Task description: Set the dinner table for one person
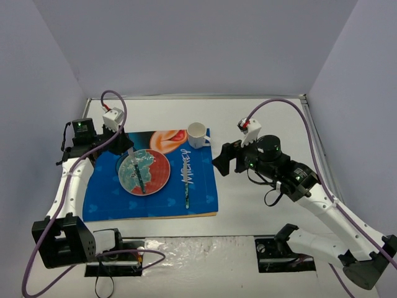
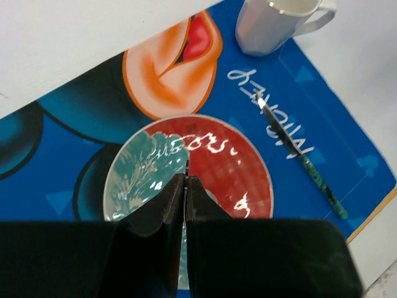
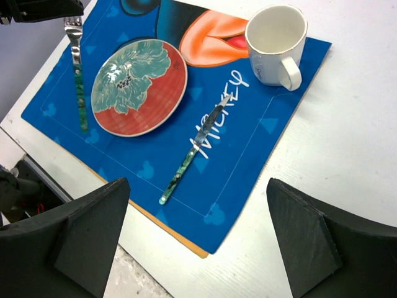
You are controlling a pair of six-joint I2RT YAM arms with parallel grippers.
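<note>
Pale grey walls close off three sides of the dinner table (image 1: 161, 115), a flat white rectangular top edged with a thin metal rim that fills the floor of the enclosure beneath both arms. One blue rectangular placemat (image 1: 105, 198), printed with a cartoon mouse and white "MICKEY" lettering, lies left of the table's centre, a tan layer showing along its near edge. On it sits one round, glossy plate (image 3: 155, 93), part teal floral, part red-orange. One knife (image 3: 197, 144), with a bright metal blade and a mottled green handle, lies flat on the mat to the right of the plate, across the lettering and apart from the plate. One white mug (image 3: 273, 37), smooth and cylindrical with a loop handle, stands upright on the mat's far right corner. One fork (image 3: 77, 74), with metal tines and a matching green handle, hangs tines-up above the plate. It appears pinched in the left gripper (image 2: 187, 180), whose jaws are pressed together on a thin sliver of metal, though the exact point of contact is hidden. The right gripper (image 1: 226, 156) hovers over the tabletop just right of the mat, its two black wedge-shaped fingers spread wide with nothing between them. Two purple cables (image 1: 276, 100) loop from the wrists.
</note>
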